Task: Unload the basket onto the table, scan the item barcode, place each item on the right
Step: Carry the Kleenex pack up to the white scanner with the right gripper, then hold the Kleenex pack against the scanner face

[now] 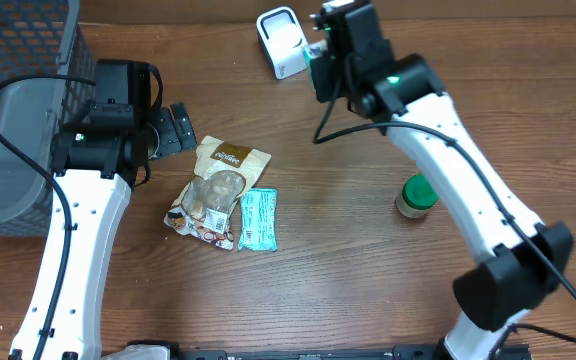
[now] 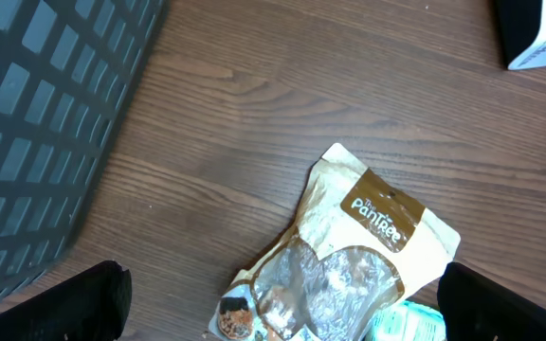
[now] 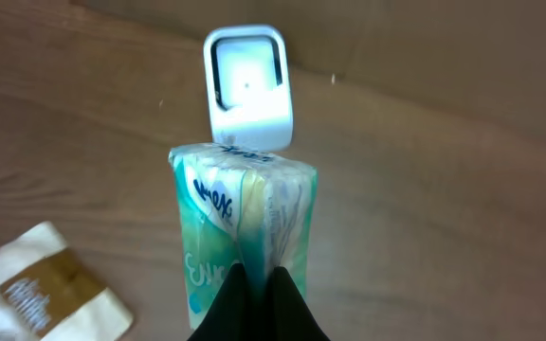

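At scanner [image 3: 246,85]: right gripper [image 3: 257,284] grips tissues [image 3: 240,227], presenting.
Left gripper [image 1: 175,130]: wide apart.
Next: likely rotate tissues until scanner reads.

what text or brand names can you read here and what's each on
"PanTree", as best it reads: brown label of the snack pouch; smaller print under it is blurred.
"Kleenex": tissue pack; the larger word below is partly hidden, unreadable.
Too small to read: print on the teal packet and the scanner.
No text visible: jar.
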